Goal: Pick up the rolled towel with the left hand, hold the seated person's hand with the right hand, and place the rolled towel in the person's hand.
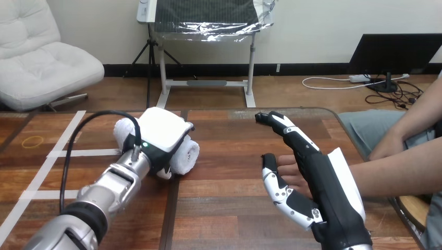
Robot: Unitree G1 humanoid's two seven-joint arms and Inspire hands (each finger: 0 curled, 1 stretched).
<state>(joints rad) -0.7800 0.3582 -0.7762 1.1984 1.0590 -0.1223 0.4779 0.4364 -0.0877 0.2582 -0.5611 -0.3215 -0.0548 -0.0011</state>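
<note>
Your left hand (161, 133) sits on top of the rolled towel (188, 155) at the middle left of the table (219, 208), with its fingers curled down around the roll, so it has a grip on it. The towel lies on its side just right of the white tape lines (88, 152), and its white ends stick out on both sides of the hand. You cannot tell whether the roll is off the wood or resting on it. Your right hand (326, 187) is well apart from the towel, at the right of the table. Its fingers are straight and its thumb is spread wide, gripping nothing. The person's hand (291, 169) lies on the table in the gap between that thumb and the fingers, close against the palm.
</note>
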